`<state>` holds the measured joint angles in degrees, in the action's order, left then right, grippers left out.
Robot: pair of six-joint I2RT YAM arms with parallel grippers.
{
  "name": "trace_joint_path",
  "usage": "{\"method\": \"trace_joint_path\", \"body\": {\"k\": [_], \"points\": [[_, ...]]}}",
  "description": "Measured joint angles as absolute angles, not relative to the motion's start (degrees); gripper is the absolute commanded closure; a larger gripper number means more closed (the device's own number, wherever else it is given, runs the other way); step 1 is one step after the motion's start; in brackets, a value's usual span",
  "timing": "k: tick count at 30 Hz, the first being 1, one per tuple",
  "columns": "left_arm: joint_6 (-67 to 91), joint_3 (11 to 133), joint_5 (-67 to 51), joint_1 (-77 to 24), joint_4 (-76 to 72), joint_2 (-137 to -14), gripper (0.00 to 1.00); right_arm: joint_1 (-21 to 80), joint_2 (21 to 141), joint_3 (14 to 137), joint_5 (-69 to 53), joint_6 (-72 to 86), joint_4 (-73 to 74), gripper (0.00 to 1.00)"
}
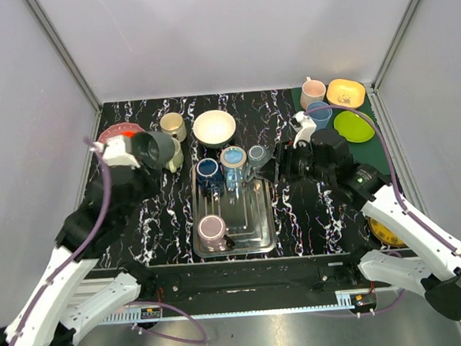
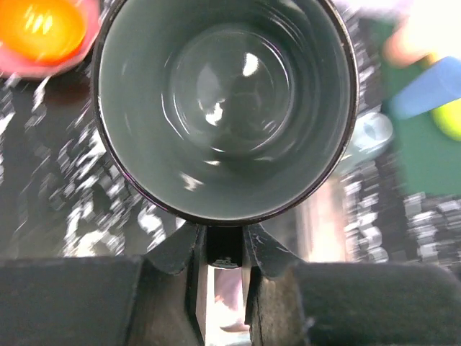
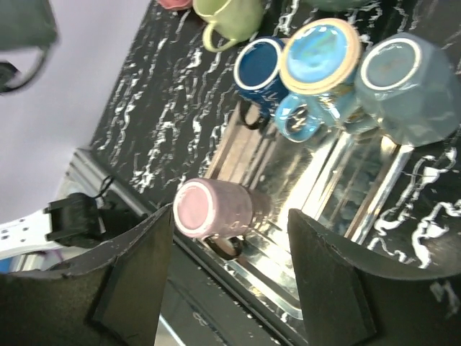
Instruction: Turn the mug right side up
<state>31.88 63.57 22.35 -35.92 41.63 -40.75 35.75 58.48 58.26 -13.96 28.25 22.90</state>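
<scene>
Starting at the near end: pink mug point(image 1: 212, 231) sits bottom-up on the tray point(image 1: 261, 218), and the right tool point(image 3: 229, 231) hangs further back by the glass mug w/ jaws apart, holding nothing. Further back on the left, the left tool point(image 2: 220, 249) is clamped on the grey mug point(image 2: 223, 108), prob by the handle but cant tell for sure. Mug's up off the bench point(image 1: 312, 215), tipped on its side, mouth facing the wrist cam, near the pink plate point(image 1: 117, 133). So imo it's mid-flip. Next move needs a wrist roll till the mouth's up, then a set-down on bare bench.
</scene>
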Motion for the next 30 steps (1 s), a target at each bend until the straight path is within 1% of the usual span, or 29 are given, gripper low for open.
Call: {"method": "trace_joint_path", "body": {"k": [3, 8, 12, 19, 26, 28, 30], "points": [[31.83, 60.12, 26.35, -35.92, 50.19, -45.04, 1.0, 35.88, 58.48, 58.92, -10.44, 26.57, 25.78, 0.3], [32.6, 51.75, 26.96, -35.92, 54.63, -51.7, 1.0, 35.97, 58.57, 58.89, -7.4, 25.65, 29.06, 0.31], [32.99, 48.23, 26.55, -35.05, 52.97, -57.1, 1.0, 35.97, 58.57, 58.87, -6.66, 25.67, 29.65, 0.31], [32.99, 47.18, 23.46, -30.57, 44.29, -68.97, 1.0, 35.97, 58.57, 58.57, -6.72, 25.69, 29.76, 0.31], [33.04, 46.98, 20.51, -27.66, 39.22, -73.89, 1.0, 37.65, 59.61, 57.95, -7.6, 24.8, 31.0, 0.31], [33.06, 46.63, 19.77, -27.0, 37.87, -74.78, 0.95, 39.2, 60.8, 57.89, -7.66, 24.34, 31.77, 0.31], [33.06, 46.17, 19.44, -26.59, 36.93, -75.59, 0.83, 40.84, 62.15, 57.63, -7.7, 24.05, 32.36, 0.31]]}}
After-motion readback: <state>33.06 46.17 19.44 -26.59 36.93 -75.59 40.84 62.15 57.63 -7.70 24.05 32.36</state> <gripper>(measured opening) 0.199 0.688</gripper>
